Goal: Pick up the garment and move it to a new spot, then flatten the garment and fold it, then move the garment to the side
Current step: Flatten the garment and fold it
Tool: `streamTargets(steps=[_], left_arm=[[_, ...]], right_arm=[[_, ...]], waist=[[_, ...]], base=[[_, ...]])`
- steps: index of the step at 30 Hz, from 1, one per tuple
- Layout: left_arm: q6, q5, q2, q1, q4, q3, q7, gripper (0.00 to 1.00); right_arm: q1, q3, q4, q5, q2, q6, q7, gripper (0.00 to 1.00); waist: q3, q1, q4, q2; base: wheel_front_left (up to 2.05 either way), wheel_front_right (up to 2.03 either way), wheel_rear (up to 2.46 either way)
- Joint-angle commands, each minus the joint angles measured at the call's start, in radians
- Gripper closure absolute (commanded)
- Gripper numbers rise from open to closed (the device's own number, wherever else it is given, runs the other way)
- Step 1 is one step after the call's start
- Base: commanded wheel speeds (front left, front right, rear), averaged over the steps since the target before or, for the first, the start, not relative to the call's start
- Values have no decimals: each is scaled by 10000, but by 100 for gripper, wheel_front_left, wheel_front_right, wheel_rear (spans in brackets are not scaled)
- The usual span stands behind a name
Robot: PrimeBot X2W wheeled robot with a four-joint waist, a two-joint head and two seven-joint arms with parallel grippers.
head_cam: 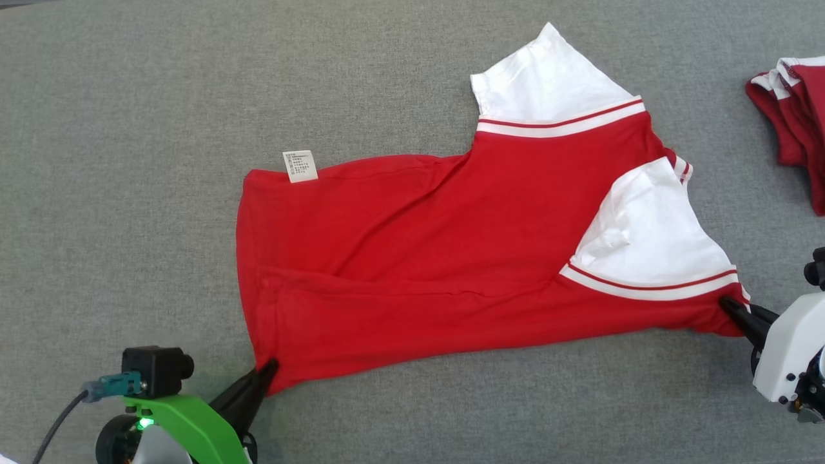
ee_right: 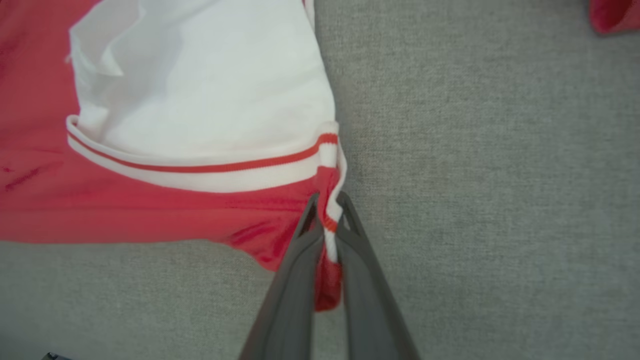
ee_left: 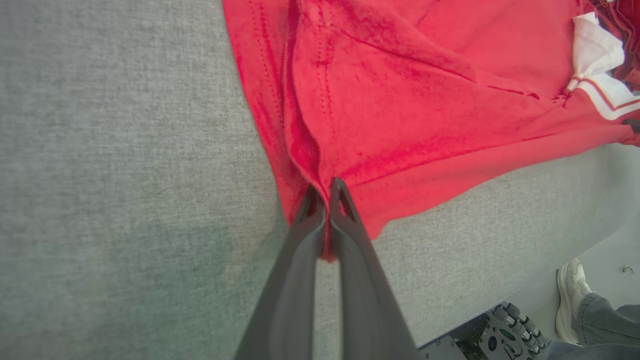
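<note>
The left gripper (head_cam: 269, 368) clamps the red-and-white shirt (head_cam: 419, 258) at its hem, the right gripper (head_cam: 728, 303) at a shoulder; flattening, folding remain

Bright, even, diffuse light across the table (head_cam: 129, 96) in the head view; no glare, no hard shadows. Only a thin soft shadow under the near hem of the garment (head_cam: 419, 258), plus a faint greenish cast on the table beside the left end effector (head_cam: 269, 367). Sharp throughout there, weave of the table legible.

In the left wrist view, red washed toward pink. Broad dim greenish shadow on the table toward the lower left. Dark fingers (ee_left: 295, 290) smeared out of focus near the bottom edge. Table edge bowed by the wide lens at lower right.

Right wrist view softer overall: white sleeve (ee_right: 200, 75) nearly blown out, fingers of the right end effector (ee_right: 327, 200) blurred toward the bottom edge.
</note>
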Motion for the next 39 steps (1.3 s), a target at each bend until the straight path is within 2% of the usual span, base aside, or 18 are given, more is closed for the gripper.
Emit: streamTargets(steps=[1, 2, 3, 4, 5, 11, 14, 16, 19, 21, 22, 27, 33, 39], left_arm=[[82, 109, -140, 196, 71, -68, -154, 75], [50, 88, -206, 275, 71, -127, -206, 28], [45, 138, -223, 303, 74, -128, -300, 0], [80, 186, -233, 336, 84, -122, -357, 0], [118, 264, -202, 376, 71, -115, -401, 0], [466, 685, 221, 244, -594, 222, -613, 0], [532, 838, 286, -635, -916, 389, -466, 0], [507, 870, 172, -1392, -748, 318, -277, 0], [316, 1052, -96, -2894, -15, 57, -23, 0], [65, 1261, -468, -4218, 1119, -314, 173, 0], [65, 1261, -468, -4218, 1119, -314, 173, 0], [-389, 1307, -996, -5725, 2470, -1011, 461, 0], [-639, 977, -1442, -6636, 3450, -1632, 263, 0], [-692, 549, -1708, -7199, 4032, -2156, -1, 0]], right_arm=[[134, 43, 148, -121, -21, -15, 27, 100], [142, 77, 211, -153, -3, -15, -26, 100], [104, 84, 255, -173, 22, -15, -94, 75], [54, 100, 253, -164, 16, -15, -138, 27], [-1, 94, 236, -122, -21, -15, -148, 0], [-725, -127, -559, -110, -476, -12, 143, 0], [-1741, -115, -849, -545, -724, -12, 283, 0], [-2706, 79, -710, -818, -652, -12, 356, 0], [-4328, 440, -20, -1401, -452, -12, 422, 0], [-5795, 955, 1061, -2065, -84, -9, 394, 0], [-5795, 955, 1061, -2065, -84, -9, 394, 0], [-7589, 1758, 2743, -2820, 183, -10, 199, 0], [-8632, 2331, 4324, -3299, 168, -10, -465, 0], [-9279, 2339, 5400, -3683, 140, -10, -1021, 0]], waist=[[-24, 0, 30, 53], [-51, 0, 55, 53], [-94, 0, 78, 53], [-132, 0, 99, 53], [-167, 0, 118, 53], [-120, 0, 286, 53], [254, 0, 452, 53], [623, 0, 598, 53], [1244, 0, 854, 53], [1703, 0, 1126, 53], [1703, 0, 1126, 53], [2207, 0, 1612, 53], [2358, 0, 2014, 53], [2525, 0, 2106, 53]], base=[[0, 0, 0], [0, 0, 0], [0, 0, 0], [0, 0, 0], [0, 0, 0], [0, 0, 0], [0, 0, 0], [0, 0, 0], [0, 0, 0], [0, 0, 0], [0, 0, 0], [0, 0, 0], [0, 0, 0], [0, 0, 0]])
